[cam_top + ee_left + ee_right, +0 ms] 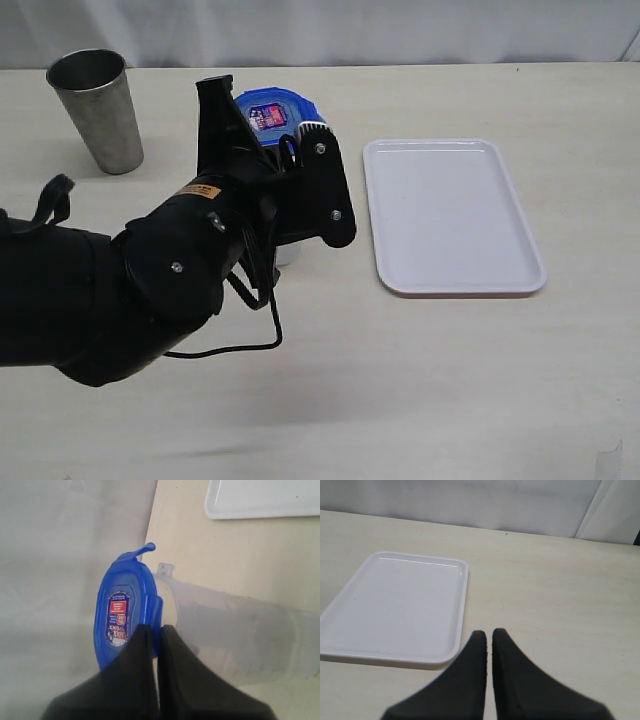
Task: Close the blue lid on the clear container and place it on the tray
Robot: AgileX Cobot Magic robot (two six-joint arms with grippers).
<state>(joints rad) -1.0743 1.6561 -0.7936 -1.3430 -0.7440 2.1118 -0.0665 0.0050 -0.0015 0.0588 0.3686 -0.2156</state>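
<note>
Pressing the bright-blue snap-flap plastic lid (125, 605) onto the tall translucent plastic tumbler (235, 635), which stands beside the flat white rectangular tray (455, 215), not on it.
Our left gripper (156, 629) has its fingers together, tips seemingly against the lid's side flap; we should push squarely so the tumbler does not tip. Only the left wrist view shows this contact; the arm hides it in the exterior view. Our right gripper (489, 634), fingers together and empty, hovers near the tray.

place: lab test bench | cues: plain beige table (450, 380), white backdrop curtain (400, 30)
</note>
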